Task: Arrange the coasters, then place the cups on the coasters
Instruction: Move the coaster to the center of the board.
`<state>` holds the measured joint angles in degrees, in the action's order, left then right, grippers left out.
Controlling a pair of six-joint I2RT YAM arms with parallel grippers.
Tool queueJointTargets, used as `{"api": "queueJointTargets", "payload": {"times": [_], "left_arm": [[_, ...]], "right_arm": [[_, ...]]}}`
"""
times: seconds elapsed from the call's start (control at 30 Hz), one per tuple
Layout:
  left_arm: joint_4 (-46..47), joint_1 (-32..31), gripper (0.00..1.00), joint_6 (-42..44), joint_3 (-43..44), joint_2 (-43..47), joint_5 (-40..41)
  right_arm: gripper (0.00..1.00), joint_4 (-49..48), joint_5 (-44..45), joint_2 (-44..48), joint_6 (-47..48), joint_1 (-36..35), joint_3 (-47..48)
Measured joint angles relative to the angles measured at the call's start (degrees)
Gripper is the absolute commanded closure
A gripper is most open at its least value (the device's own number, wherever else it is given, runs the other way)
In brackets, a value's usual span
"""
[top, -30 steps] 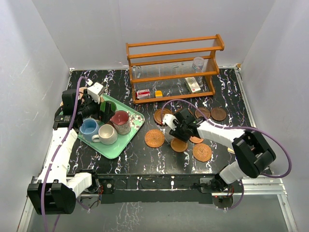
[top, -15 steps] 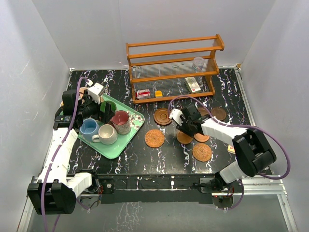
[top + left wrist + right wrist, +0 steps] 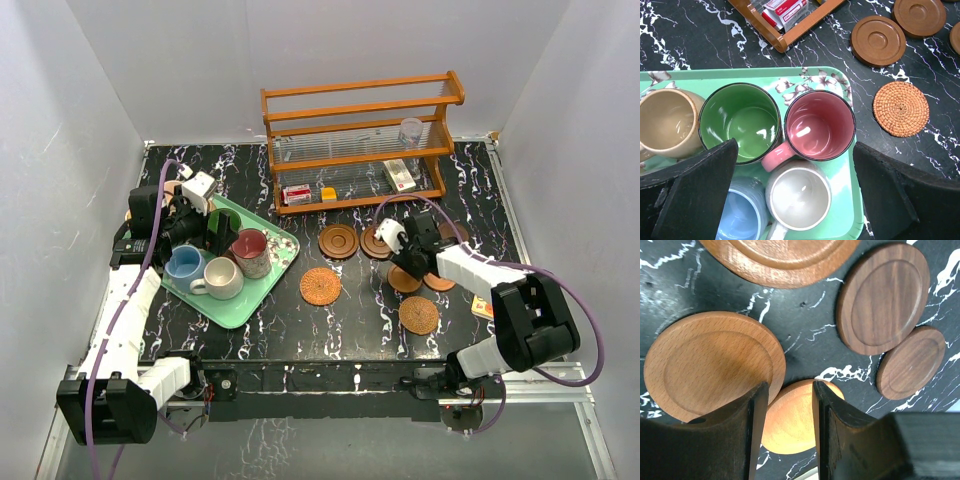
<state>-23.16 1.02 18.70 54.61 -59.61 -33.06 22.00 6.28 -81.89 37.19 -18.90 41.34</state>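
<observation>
My left gripper (image 3: 795,150) hangs open above the mint tray (image 3: 847,200), over the cups: green (image 3: 740,122), pink (image 3: 820,125), cream (image 3: 797,195), light blue (image 3: 740,217) and tan (image 3: 665,125). My right gripper (image 3: 790,390) is low among the coasters, jaws a little apart with nothing between them. A smooth orange coaster (image 3: 800,420) lies flat under its fingertips, and I cannot tell whether they touch it. Ringed wooden coasters (image 3: 715,365) and darker ones (image 3: 885,297) lie around it. Two woven coasters (image 3: 320,286) (image 3: 419,315) lie nearer the front.
A wooden rack (image 3: 360,140) stands at the back, holding a clear glass tumbler (image 3: 410,130), small red boxes (image 3: 297,193) and an orange square card (image 3: 328,193). White walls close in the table on three sides. The tray (image 3: 270,275) fills the left part.
My right gripper has moved right and toward the back. The two smooth orange coasters beside it have shifted right, and the gripper's move has uncovered a second ringed brown coaster. The left arm has not moved.
</observation>
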Motion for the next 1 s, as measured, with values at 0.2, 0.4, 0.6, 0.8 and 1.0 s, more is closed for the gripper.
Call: {"api": "queueJointTargets", "payload": {"times": [0.2,0.4,0.6,0.8,1.0], "left_arm": [[0.00,0.00,0.01,0.00,-0.07,0.22,-0.28],[0.00,0.00,0.01,0.00,-0.33,0.28,-0.46],[0.00,0.04,0.01,0.17,-0.37,0.39,-0.46],[0.00,0.07,0.01,0.26,-0.37,0.46,-0.46],[0.02,0.07,0.01,0.42,-0.48,0.46,-0.48]], "right_arm": [[0.62,-0.02,-0.31,-0.02,1.44,3.69,0.00],[0.62,-0.39,-0.63,-0.31,2.97,6.84,0.00],[0.62,-1.53,-0.66,-0.98,4.52,8.90,0.15],[0.62,-1.64,-1.07,-1.31,5.49,9.70,0.46],[0.61,0.04,-3.08,-1.42,6.49,10.45,1.27]]}}
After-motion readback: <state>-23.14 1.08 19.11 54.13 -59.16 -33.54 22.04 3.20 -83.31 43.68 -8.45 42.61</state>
